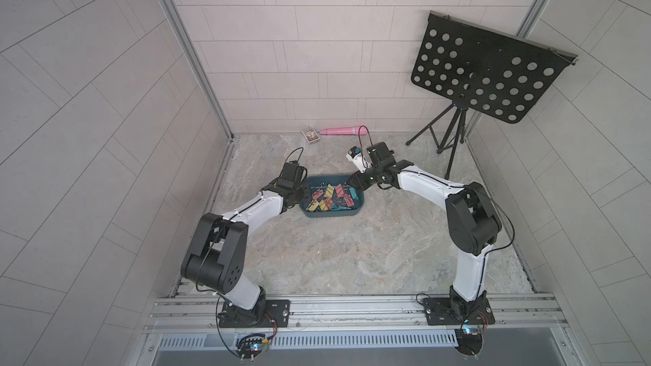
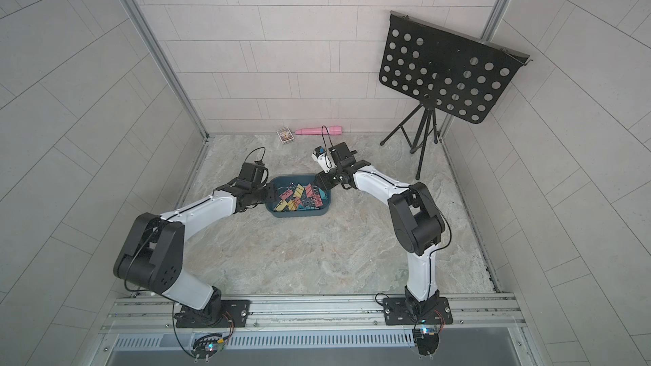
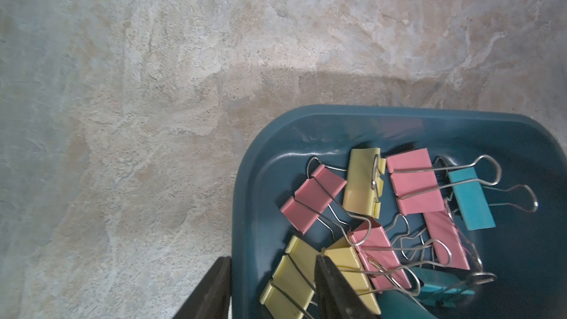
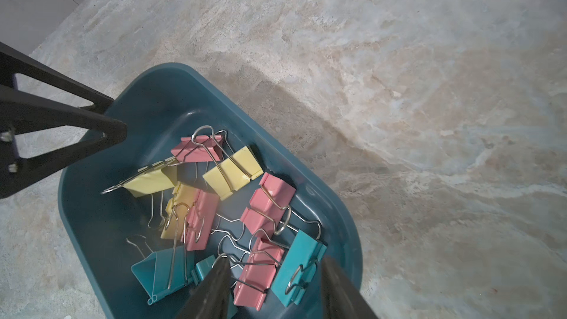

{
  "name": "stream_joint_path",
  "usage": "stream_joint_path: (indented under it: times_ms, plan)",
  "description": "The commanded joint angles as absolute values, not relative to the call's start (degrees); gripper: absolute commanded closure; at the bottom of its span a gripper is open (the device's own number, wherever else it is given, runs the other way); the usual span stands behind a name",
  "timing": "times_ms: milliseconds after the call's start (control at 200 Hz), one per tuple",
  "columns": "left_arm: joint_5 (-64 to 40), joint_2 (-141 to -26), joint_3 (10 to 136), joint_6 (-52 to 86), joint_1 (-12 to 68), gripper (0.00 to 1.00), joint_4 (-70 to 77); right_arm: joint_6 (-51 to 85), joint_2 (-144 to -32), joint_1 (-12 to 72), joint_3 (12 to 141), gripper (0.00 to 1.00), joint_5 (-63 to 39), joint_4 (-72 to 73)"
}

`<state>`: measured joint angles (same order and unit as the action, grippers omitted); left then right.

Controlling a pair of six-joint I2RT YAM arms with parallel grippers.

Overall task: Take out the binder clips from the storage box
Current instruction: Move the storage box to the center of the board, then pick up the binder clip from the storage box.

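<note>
The binder clips (image 1: 329, 198) lie tangled in the teal storage box (image 1: 331, 214) at mid-frame on the desk (image 1: 334, 258), my right fingers (image 4: 211, 290) parted over a pink clip (image 4: 257, 274), my left fingers (image 3: 214, 290) astride its wall, clamped or not I cannot tell; card box (image 1: 311, 135), pink cylinder (image 1: 343, 131) and music stand (image 1: 486, 72) sit farther up the frame.
</note>
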<state>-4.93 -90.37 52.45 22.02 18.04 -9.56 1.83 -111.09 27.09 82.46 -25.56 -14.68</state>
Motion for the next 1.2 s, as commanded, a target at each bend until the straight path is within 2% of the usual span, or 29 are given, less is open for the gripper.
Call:
stream_joint_path:
  times_ms: [0,160,550,1196]
  plan:
    - [-6.94,-91.90,52.75,21.60,18.14,0.49,-8.71,2.45,-113.12,27.80,84.91,0.53,-26.36,-16.77]
    - [-7.60,-92.46,52.88,21.74,18.14,0.49,-8.48,2.36,-115.61,28.04,87.57,0.60,-26.55,-18.43]
    - [-7.96,-92.46,52.38,21.56,18.12,0.49,-8.77,2.72,-119.56,28.12,91.57,0.66,-23.49,-21.64]
    - [-7.79,-92.89,52.30,21.97,18.15,0.49,-9.36,3.74,-121.73,28.09,92.89,0.83,-25.18,-22.29]
